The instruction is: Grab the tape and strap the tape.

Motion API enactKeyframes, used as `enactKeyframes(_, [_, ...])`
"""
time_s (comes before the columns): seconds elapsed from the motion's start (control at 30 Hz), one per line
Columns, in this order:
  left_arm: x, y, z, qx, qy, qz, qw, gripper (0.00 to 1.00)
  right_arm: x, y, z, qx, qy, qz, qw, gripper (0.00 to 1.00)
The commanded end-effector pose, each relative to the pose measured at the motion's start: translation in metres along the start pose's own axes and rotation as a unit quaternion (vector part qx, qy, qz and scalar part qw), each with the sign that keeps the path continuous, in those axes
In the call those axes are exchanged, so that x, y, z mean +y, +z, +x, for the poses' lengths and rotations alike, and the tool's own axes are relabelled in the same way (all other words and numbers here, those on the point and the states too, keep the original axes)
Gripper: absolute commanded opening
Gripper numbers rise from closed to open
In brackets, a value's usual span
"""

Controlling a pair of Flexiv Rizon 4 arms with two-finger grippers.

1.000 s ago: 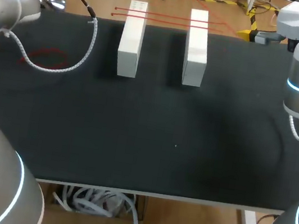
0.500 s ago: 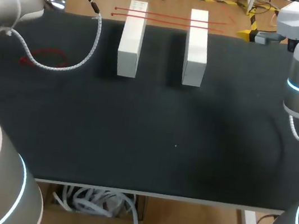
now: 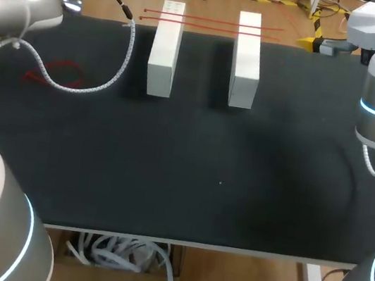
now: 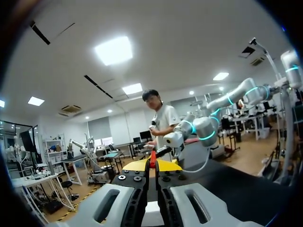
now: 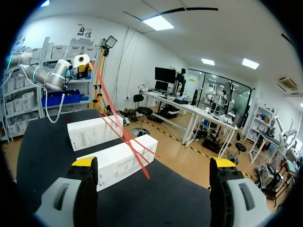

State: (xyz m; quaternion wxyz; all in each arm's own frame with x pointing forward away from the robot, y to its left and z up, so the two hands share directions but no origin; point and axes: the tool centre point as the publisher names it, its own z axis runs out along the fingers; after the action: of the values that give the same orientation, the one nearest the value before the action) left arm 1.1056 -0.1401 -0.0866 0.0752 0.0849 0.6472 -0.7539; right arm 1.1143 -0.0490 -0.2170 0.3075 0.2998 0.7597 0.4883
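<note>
— Two white blocks [image 3: 164,51] side by side, far end of the dark surface [image 3: 183,168]?
— Yes, slightly apart. Red tape [image 3: 213,20] strung across both near their far ends.
— Left jaws?
— Pinched tight on the tape, out past the far-left corner.
— Right jaws?
— Spread wide, gripping nothing, by the far-right edge, facing the blocks.

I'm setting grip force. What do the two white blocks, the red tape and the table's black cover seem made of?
Left white block and right white block: likely matte cardboard boxes, given the crisp edges and small print on a face. Red tape: a thin flat strap, perhaps plastic, but the material is unclear. Black cover: probably matte cloth or felt, as it shows no glare.
</note>
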Motion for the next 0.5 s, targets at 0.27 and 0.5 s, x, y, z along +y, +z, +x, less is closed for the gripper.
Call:
enactKeyframes(0.27, [0.0043,0.0076,-0.0076,0.039,-0.017,-0.002,0.999,0.0,0.0005,-0.0003,-0.0001,0.0,0.0,0.001,1.0,1.0])
enactKeyframes(0.5, [0.0073,0.0123,-0.0079,0.052,-0.022,0.006,0.998,0.0,0.0005,-0.0003,-0.0001,0.0,0.0,0.001,1.0,1.0])
